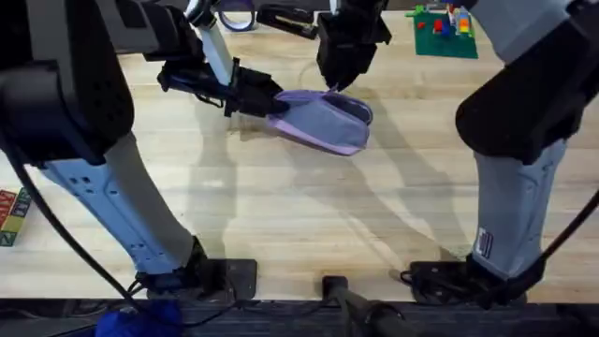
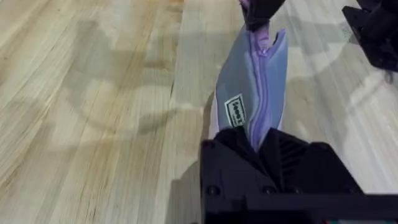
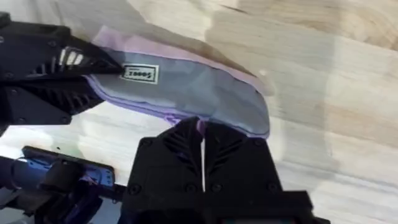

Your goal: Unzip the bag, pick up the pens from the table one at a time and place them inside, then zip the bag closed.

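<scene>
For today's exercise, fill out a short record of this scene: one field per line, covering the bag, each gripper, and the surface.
bag: lavender pouch held up off the table, white label on its side
left gripper: shut on one end of the pouch
right gripper: shut at the pouch's zipper, at the other end
zipper: looks partly open, gaping beyond the slider
table: light wooden planks

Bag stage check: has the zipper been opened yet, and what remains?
The zipper has been opened: the bag gapes beyond the slider in the left wrist view, and no pens are left on the table. In hand: left gripper clamps one end, right gripper pinches the zipper edge at the other. Left: zipping shut.
</scene>
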`<action>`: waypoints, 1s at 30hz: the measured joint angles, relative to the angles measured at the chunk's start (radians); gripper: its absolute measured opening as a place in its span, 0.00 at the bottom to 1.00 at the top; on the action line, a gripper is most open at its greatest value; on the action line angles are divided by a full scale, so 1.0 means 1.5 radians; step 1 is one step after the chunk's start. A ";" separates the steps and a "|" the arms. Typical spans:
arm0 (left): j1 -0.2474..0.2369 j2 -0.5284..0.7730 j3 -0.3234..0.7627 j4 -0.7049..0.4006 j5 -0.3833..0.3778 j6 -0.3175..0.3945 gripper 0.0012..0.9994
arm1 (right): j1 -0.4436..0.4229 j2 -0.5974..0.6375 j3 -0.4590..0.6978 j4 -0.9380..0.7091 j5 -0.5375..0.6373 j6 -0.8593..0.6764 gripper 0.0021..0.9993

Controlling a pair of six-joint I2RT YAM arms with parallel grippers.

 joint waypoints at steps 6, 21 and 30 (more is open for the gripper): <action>0.000 0.000 0.000 0.000 0.007 0.000 0.04 | -0.007 0.000 0.000 -0.002 0.015 -0.005 0.03; 0.013 0.000 0.000 -0.024 -0.001 0.000 0.04 | -0.012 -0.001 0.000 -0.002 0.062 -0.046 0.03; 0.054 0.003 -0.001 -0.035 -0.015 0.000 0.04 | -0.041 -0.006 0.000 -0.002 0.128 -0.064 0.03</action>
